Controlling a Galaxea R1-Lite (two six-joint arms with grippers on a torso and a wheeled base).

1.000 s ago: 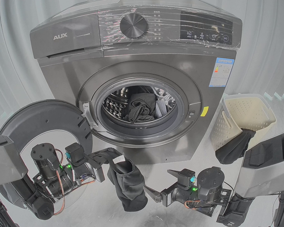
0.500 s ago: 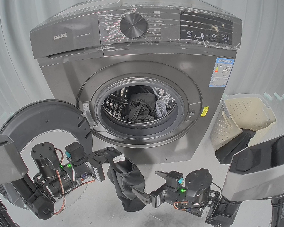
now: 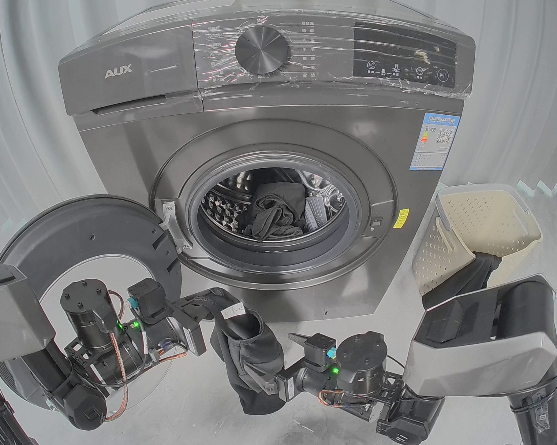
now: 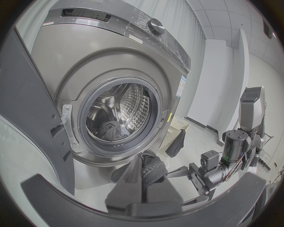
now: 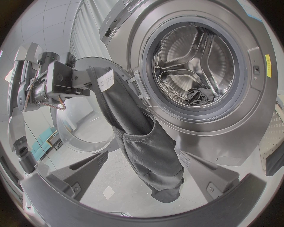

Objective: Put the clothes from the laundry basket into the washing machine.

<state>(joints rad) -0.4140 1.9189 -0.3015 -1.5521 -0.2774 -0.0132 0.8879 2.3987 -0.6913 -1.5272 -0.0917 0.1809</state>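
My left gripper [image 3: 204, 306] is shut on the waistband of a dark garment [image 3: 250, 356], which hangs down in front of the washing machine [image 3: 268, 128], below its open drum. My right gripper [image 3: 274, 382] is open at the garment's lower part. In the right wrist view its fingers [image 5: 88, 165] stand on either side of the hanging cloth [image 5: 142, 139]. Dark clothes [image 3: 275, 211] lie inside the drum. The cream laundry basket [image 3: 439, 250] stands to the machine's right, with another dark garment [image 3: 462, 282] draped over its front edge.
The round machine door [image 3: 77, 235] stands swung open at the left, just behind my left arm. Grey floor lies below the hanging garment. Pale curtains run behind the machine.
My right arm has moved left across the floor until its open fingers reach the hanging garment. The left arm and the garment have kept still.
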